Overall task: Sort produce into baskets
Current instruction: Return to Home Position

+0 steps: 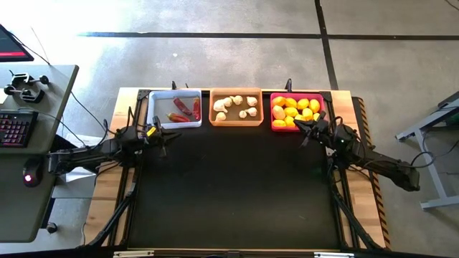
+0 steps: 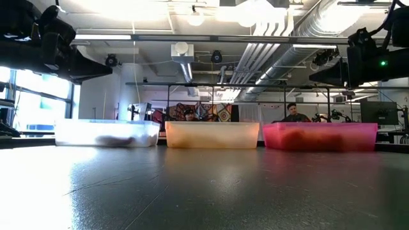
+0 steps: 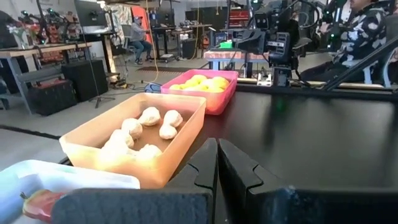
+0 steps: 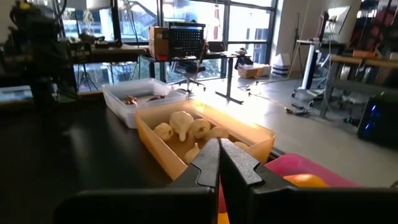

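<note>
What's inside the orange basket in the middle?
Only white garlic bulbs lie in the orange basket, loosely spread across its floor. From table height the basket's cloudy wall hides them, and anything lying under the bulbs cannot be seen.

At counter height, the white bin point(image 2: 107, 133) and pink bin point(image 2: 319, 136) show their contents only as blurred smudges. The left wrist view's edge crops a chili pepper point(image 3: 38, 204).

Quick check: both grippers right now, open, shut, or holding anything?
Left gripper: shut, empty, beside the white bin.
Right gripper: shut, empty, beside the pink bin.
</note>
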